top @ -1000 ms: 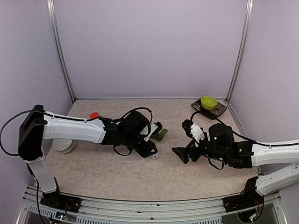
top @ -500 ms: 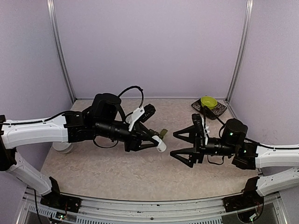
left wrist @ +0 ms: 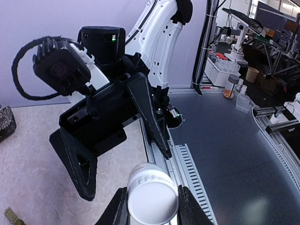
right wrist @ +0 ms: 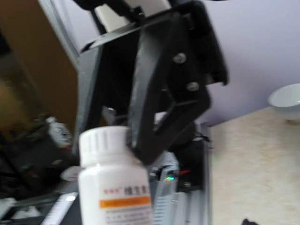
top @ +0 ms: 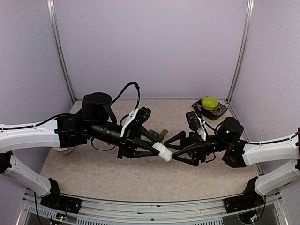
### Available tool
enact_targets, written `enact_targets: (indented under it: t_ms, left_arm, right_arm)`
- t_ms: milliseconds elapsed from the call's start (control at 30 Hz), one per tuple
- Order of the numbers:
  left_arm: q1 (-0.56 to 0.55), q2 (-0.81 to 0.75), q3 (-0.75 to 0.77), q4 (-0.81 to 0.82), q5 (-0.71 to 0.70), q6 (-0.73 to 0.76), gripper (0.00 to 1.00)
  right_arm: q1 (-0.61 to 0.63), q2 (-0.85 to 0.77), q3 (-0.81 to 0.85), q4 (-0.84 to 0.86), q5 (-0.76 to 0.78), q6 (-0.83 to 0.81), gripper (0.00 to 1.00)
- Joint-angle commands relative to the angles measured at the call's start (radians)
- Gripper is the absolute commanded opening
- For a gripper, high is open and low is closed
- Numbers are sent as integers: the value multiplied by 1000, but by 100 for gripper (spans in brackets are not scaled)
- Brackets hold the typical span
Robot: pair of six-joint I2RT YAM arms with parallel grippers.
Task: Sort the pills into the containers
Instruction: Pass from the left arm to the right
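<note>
A white pill bottle [top: 163, 152] hangs level above the table's middle, and my left gripper [top: 157, 149] is shut on its cap end. In the left wrist view the ribbed cap [left wrist: 152, 194] sits clamped between my fingers [left wrist: 121, 211]. My right gripper [top: 169, 152] faces it from the right, open, with its fingertips just short of the bottle's far end, and shows spread wide [left wrist: 127, 174]. The right wrist view shows the bottle's body with its orange band [right wrist: 115, 180]. The dark green containers [top: 161, 135] lie on the table behind the bottle, partly hidden. No loose pills show.
A yellow-green bowl [top: 209, 102] sits on a dark tray [top: 220, 111] at the back right corner. A white round dish [top: 63, 149] stands at the left, under my left arm. Purple walls close the table on three sides.
My left arm lifted the bottle off the table. My right gripper swung left, and its open fingers are now just short of the bottle's end.
</note>
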Motion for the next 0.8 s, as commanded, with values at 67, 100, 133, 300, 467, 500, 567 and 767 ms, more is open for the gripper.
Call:
enact_targets:
  t_ms: [67,100,133,300,467,500,567,767]
  left_arm:
    - [-13,-25,3,92,-54,25,10]
    - [-13,-21,2,96,-60,22,10]
    - [-12,-17,2,98,-61,20,10]
    - [-13,-5,-7,127,-70,13,10]
    - [-14,7,-5,139,-64,11,10]
    - [-14,9,-1,136,-62,11,10]
    - [-14,12,0,132,-55,10,10]
    - [-17,19,-2,116,-46,11,10]
  right_arm:
    - [0,54,52,238,-110,214,81]
    - [0,58,55,238,-109,217,79]
    - [1,61,58,237,-108,221,78]
    - [19,80,69,238,-109,226,76]
    - [35,112,81,248,-107,236,74]
    - [36,116,82,259,-106,244,73]
    - [37,123,84,280,-103,258,70]
    - [37,135,95,284,-91,279,64]
